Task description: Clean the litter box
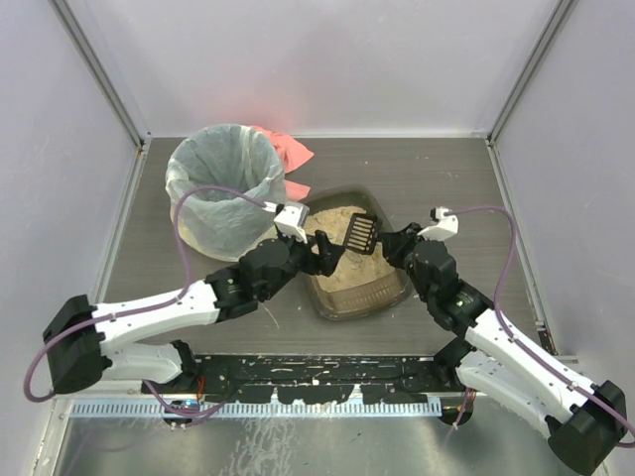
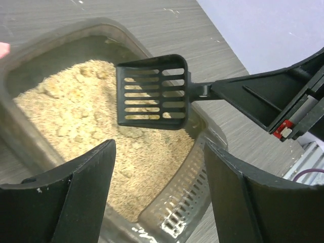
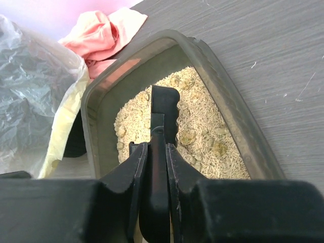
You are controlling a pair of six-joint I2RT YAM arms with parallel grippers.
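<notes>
The litter box [image 1: 349, 313], a dark smoky tray of tan litter, lies mid-table. A small black slotted scoop [image 1: 361, 234] hangs just above the litter with its handle clamped in my right gripper [image 1: 393, 244]. In the right wrist view that right gripper [image 3: 156, 149] is shut on the scoop's handle [image 3: 157, 172], and clumps [image 3: 218, 147] lie in the litter beneath. My left gripper [image 1: 323, 254] hovers over the box's left rim. The left wrist view shows the left gripper [image 2: 159, 152] open and holding nothing, above the box's wall [image 2: 187, 192], with the scoop [image 2: 152, 92] ahead of it.
A round bin [image 1: 223, 188] lined with a white bag stands left of the box, almost touching it. A pink cloth [image 1: 288, 149] lies behind the bin. Grey walls enclose the table on three sides.
</notes>
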